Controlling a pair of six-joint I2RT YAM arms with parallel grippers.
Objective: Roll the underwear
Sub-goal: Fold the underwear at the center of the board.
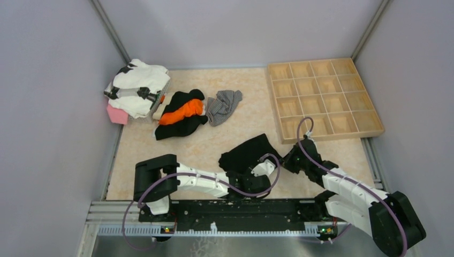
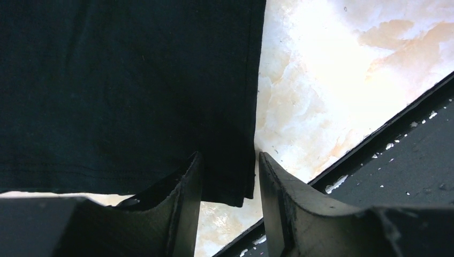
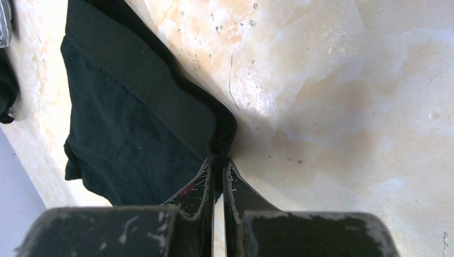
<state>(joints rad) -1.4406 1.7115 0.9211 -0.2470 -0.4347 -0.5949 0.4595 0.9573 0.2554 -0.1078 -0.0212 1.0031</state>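
Anchoring one corner and lining up on the hem ahead of the roll.

The plain black soft-cloth underwear (image 1: 249, 152) lies spread flat on the pale marble-patterned tabletop (image 1: 209, 142), near the front edge between the two arms and well apart from the grey fine-striped underwear (image 1: 224, 104) farther back. The right gripper (image 3: 218, 163) is clenched on the corner of the thick waistband (cloth bunches right at its fingertips), probably to anchor that end so the fabric cannot slide. The left gripper (image 2: 227, 158) stands released, its fingers straddling the hem corner on the opposite side; a strip of cloth lies between them with no squeeze visible. That placement suits taking the hem as the starting edge of the roll. The light wooden compartment tray (image 1: 321, 96) at the back right holds nothing and is likely the destination.
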